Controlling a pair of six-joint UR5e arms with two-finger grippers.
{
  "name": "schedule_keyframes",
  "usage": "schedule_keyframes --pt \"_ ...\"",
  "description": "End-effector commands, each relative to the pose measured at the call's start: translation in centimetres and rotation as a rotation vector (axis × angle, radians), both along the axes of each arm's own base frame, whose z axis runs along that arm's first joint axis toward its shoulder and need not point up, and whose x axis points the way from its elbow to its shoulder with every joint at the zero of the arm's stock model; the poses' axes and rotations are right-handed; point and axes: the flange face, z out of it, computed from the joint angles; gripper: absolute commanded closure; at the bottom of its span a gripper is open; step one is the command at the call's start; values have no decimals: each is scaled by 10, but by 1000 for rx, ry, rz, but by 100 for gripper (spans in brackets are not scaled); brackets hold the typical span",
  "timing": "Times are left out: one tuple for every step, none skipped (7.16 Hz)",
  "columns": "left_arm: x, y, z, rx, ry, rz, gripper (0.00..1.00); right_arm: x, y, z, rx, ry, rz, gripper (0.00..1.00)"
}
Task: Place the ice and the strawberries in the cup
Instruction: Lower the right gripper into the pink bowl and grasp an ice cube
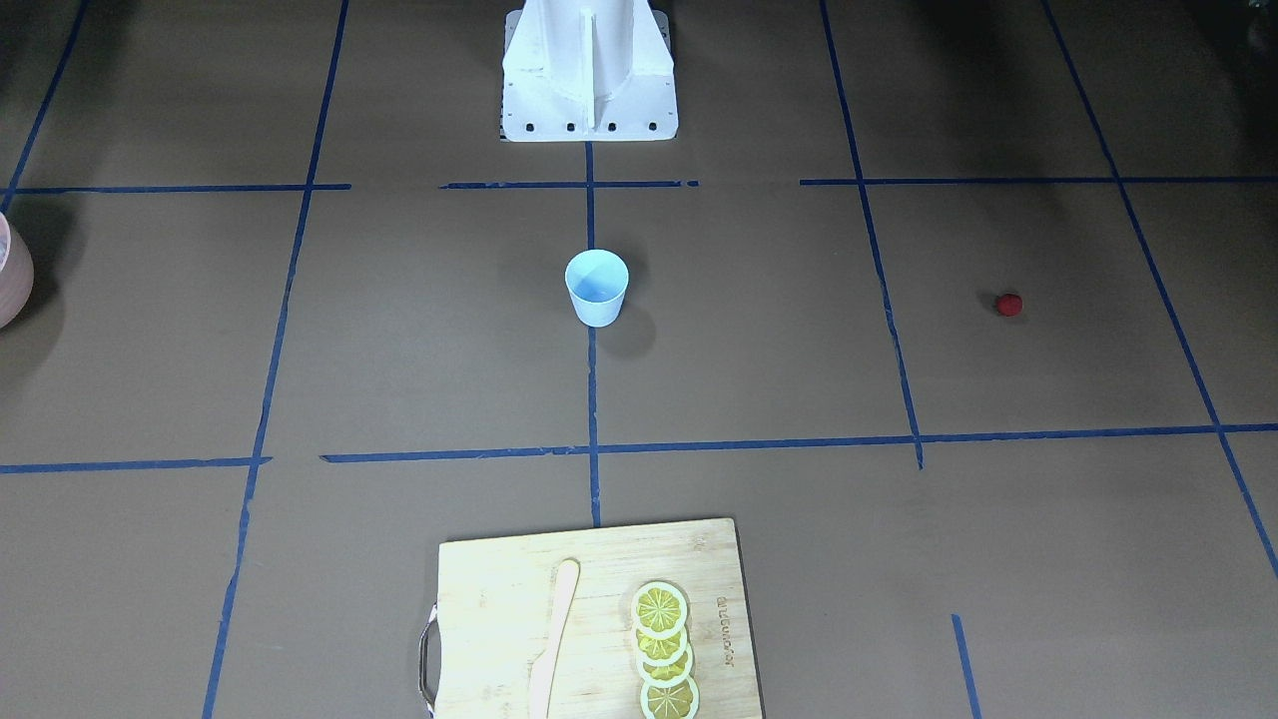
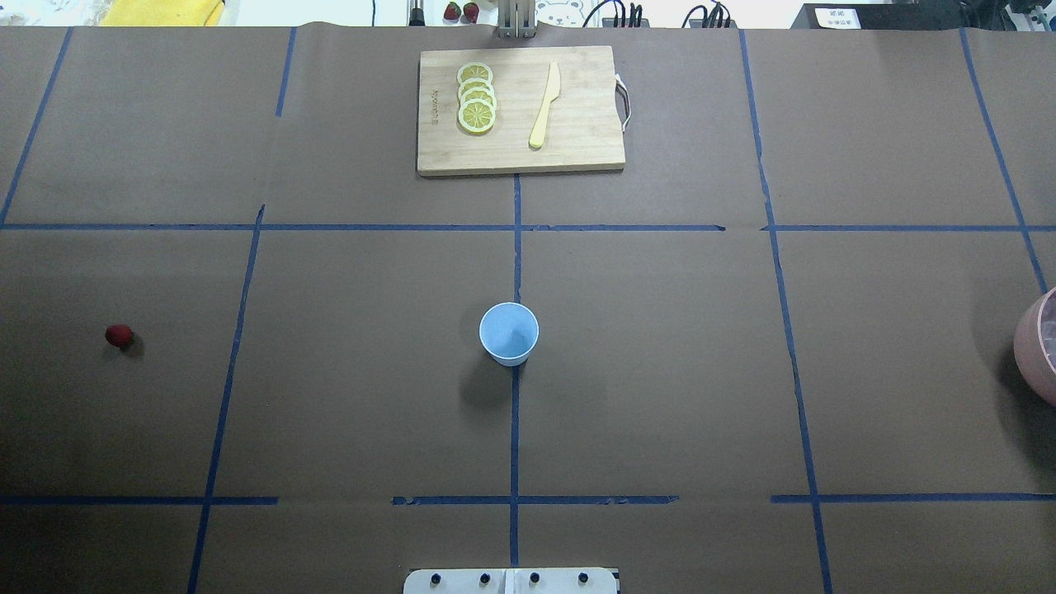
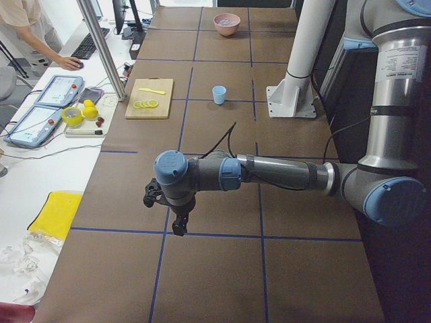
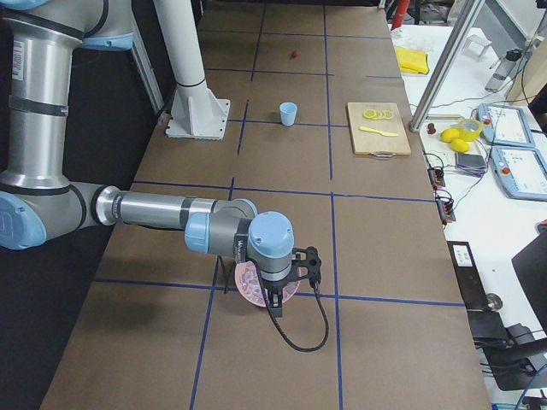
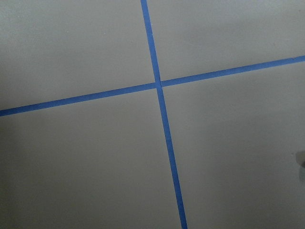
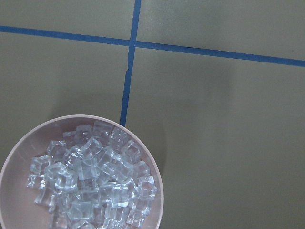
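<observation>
light blue cup [image 2: 509, 333], dark red strawberry [image 2: 118, 335]

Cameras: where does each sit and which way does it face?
Front: across the table, facing the base; cup central.
Overhead: behind the base, looking down; only its edge shows.
Left side: table's left end; left arm near.
Right side: table's right end; right arm near.
Left wrist: down on tape cross; no body.
Right wrist: down on ice in bowl; no body.
Front and overhead share cup, strawberry, board.
</observation>
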Motion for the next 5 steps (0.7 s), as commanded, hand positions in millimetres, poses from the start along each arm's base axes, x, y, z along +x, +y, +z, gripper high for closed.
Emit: schedule_keyframes --pt "0 0 0 0 0 0 0 0 0 0 0 0 0 0" --pt "0 0 0 -1 0 -1 0 0 0 0 0 0 0 0" --pt "0 0 0 -1 0 -1 0 0 -1 -1 3 0 -1 0" --pt "0 0 0 -1 0 -1 0 0 -4 -13 23 3 5 0" --pt "0 0 0 -1 0 -1 0 -2 -9 -24 77 5 1 0"
